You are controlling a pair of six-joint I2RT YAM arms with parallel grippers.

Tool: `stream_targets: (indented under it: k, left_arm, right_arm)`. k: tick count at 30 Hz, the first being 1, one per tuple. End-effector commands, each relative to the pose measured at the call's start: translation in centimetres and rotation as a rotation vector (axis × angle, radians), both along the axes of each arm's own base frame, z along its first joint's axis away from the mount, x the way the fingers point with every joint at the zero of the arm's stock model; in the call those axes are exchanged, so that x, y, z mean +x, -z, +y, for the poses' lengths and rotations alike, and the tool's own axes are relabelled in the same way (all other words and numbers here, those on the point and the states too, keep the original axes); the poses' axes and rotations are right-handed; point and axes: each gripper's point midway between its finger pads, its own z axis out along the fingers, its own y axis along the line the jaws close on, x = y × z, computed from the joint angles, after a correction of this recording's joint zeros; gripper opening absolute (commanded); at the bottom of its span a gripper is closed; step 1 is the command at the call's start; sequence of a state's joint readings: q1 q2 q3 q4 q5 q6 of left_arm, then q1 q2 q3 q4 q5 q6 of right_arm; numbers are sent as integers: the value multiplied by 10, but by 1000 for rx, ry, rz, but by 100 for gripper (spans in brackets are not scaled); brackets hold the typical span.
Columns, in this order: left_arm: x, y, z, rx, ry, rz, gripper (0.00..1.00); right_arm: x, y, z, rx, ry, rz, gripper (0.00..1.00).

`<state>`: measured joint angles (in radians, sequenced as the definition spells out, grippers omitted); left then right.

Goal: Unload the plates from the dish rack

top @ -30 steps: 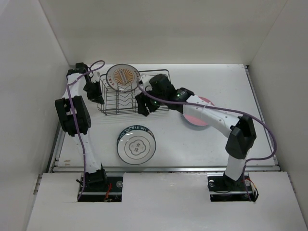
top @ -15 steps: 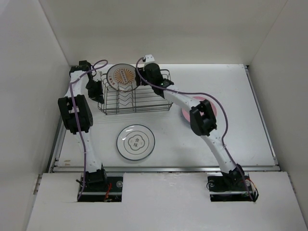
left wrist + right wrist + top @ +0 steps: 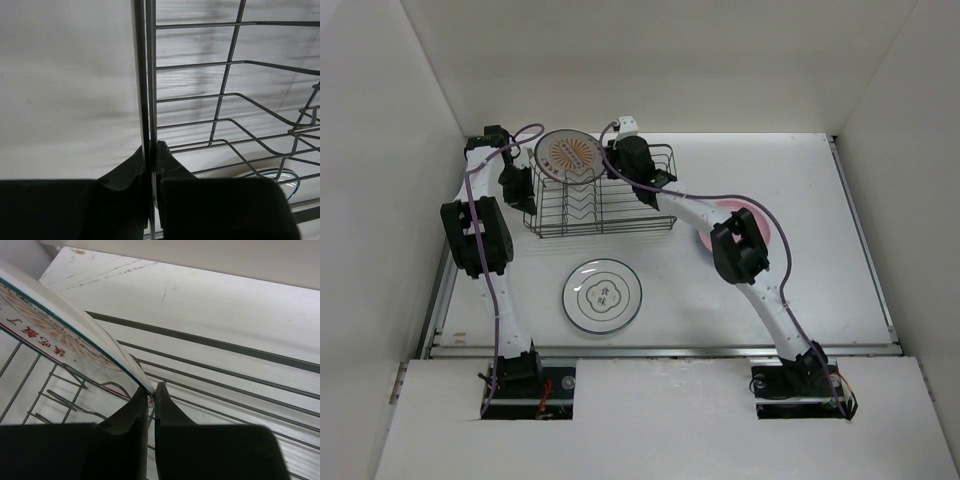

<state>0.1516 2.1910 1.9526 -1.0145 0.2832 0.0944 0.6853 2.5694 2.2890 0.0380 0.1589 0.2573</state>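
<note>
1. Two plates are lying outside the rack. The teal-lettered plate (image 3: 603,296) is sitting flat on the table (image 3: 840,290) nearest the arm bases, and the pink plate (image 3: 757,222) is resting farther right, partly hidden under the right arm.
2. Behind them the dish rack (image 3: 605,218) is standing with its long side running left to right, and its near and right slots are showing only bare prongs.
3. At the rack's left end the left gripper (image 3: 150,152) is clamping shut on the top rail of the end wall, apparently steadying the basket rather than taking a plate.
4. Farthest back, the orange-centred plate (image 3: 570,157) is standing on edge in the rack's far-left corner. Its face is tipping up toward the overhead camera and its top is rising above the rack's rim.
5. The right gripper (image 3: 151,390) is pinching that plate's right-hand rim, jaws nearly together with only the thin edge between them. The plate is lying to the gripper's left, so the right arm is the one placed to take it.
6. Judging from this, the next move is calling for a lift upward along the plate's own plane until its lower edge is clearing the prongs.
</note>
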Motion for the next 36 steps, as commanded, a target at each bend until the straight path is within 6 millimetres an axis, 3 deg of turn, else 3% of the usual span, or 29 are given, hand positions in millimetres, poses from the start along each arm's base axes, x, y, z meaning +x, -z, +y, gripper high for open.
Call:
stream_targets:
  k: [1,2,3,4,6,8,9,10,11,12,16,19,22,23,24,26,27,30,31,34,36]
  left_arm:
    - [-3,27,-6,9,18,64,0]
    - [-3,27,-6,9,18,64,0]
    - [-3,27,-6,9,18,64,0]
    - [-3,27,-6,9,18,64,0]
    - [-3,27,-7,7,9,66,0]
    - [-2,27,-11,7,18,66,0]
    - [-2,27,-11,7,18,66,0]
    - [-3,28,-9,16,17,67,0]
    - [-3,28,-9,16,17,67,0]
    - [-3,28,-7,28,15,68,0]
    - [-1,26,-5,40,13,61,0]
    - [-1,26,-5,40,13,61,0]
    - [-1,30,-5,39,13,70,0]
    - [-1,29,-8,24,15,68,0]
    - [-1,29,-8,24,15,68,0]
    - [-1,32,-12,-3,9,76,0]
    - [-1,31,-15,-18,2,76,0]
    - [2,31,-19,-44,-3,74,0]
    - [4,29,-19,-43,-3,65,0]
    - [6,26,-19,-42,-3,60,0]
    - [11,24,-18,-41,-2,48,0]
  right_arm:
    - [11,-99,-14,163,50,-163,7]
    - [8,-93,-11,158,26,-151,19]
    - [10,-93,-14,159,20,-150,46]
    - [9,-93,-12,160,3,-149,52]
    - [18,-82,-15,155,-6,-139,59]
    - [21,-77,-10,160,-15,-128,60]
    - [22,-86,-6,184,-28,-136,62]
    - [29,-73,-8,178,-30,-127,62]
    - [28,-73,-4,200,-41,-113,62]
    - [29,-74,-1,216,-48,-111,59]
    - [25,-74,8,261,-121,-103,16]
    - [15,-88,16,286,-229,-124,0]
    - [10,-120,10,314,-220,-176,0]
    - [11,-115,4,308,-187,-171,0]
    - [6,-146,-3,333,-174,-216,0]
    - [9,-171,-19,352,-127,-256,0]
    - [7,-198,-28,373,-93,-292,0]
    - [5,-222,-51,372,-22,-297,0]
    - [-5,-249,-58,391,-24,-326,0]
    - [-24,-261,-73,352,-13,-303,0]
    - [-34,-255,-81,308,-9,-260,0]
